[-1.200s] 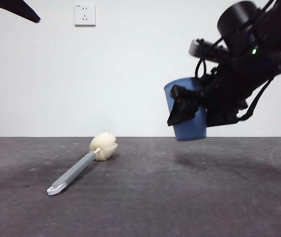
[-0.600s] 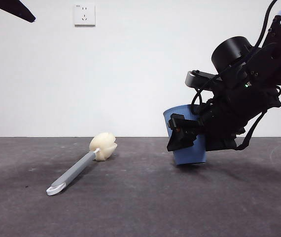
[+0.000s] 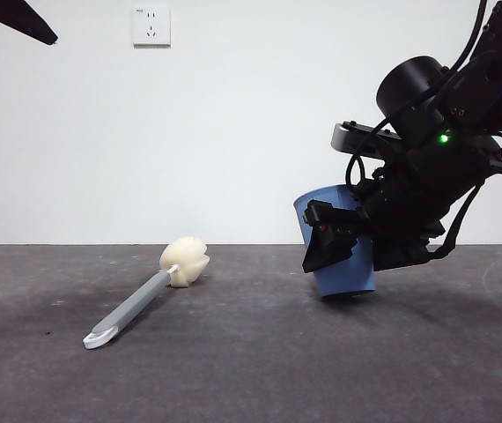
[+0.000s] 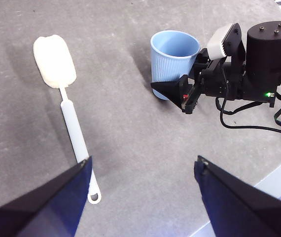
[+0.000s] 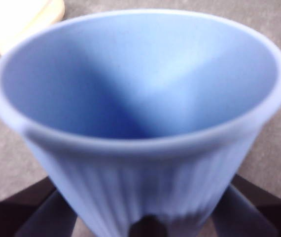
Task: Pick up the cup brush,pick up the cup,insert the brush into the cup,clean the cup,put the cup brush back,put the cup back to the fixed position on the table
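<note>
The cup (image 3: 346, 256) sits tilted at the desk (image 3: 251, 352), its base at or just above the surface; contact cannot be confirmed. Compared with a second ago it is lower, having come down from clear air. The right gripper (image 3: 343, 238) is closed around its ribbed wall. Judgement: the put-back step is near completion, with release outstanding and the tilt a tipping risk. The brush (image 3: 145, 295) lies flat on the desk, well apart from the cup, sponge head nearer the cup, unmoved. The left gripper (image 4: 140, 197) hangs high above the desk, jaws wide, holding nothing. A wall socket (image 3: 151, 25) is behind. Nothing obstructs the cup.
</note>
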### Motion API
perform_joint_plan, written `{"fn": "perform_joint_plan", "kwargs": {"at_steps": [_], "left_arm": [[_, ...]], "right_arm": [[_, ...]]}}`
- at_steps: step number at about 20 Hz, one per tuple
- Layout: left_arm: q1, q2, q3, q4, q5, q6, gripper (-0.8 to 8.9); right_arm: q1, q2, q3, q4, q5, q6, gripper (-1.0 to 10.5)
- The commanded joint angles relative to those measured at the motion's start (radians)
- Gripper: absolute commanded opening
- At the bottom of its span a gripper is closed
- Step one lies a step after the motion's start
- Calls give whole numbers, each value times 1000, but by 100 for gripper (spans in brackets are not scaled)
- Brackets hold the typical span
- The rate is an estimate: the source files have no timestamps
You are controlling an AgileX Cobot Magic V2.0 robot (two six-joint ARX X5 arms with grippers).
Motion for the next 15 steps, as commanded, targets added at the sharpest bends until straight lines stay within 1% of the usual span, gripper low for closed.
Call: {"fn": "perform_joint_plan", "kwargs": {"at_steps": [1,3,6,10,15], "left_arm": [[-3,-3,-2,0,-1,15,351],[-3,-3,-2,-2,-1,15,351],[-3,-3,-2,-21,-2,15,351],[-3,-3,-2,-35,-2,15,350],[-3,-3,-2,-35,-2,15,346]], "right_arm": [[4,38,-43,-141,0,17,419],[4,39,-44,-173,-1,0,421],[4,39,-44,-157,-1,-6,515],[4,37,-44,-167,-1,-3,514],[3,8,-44,-271,0,-3,514]]}}
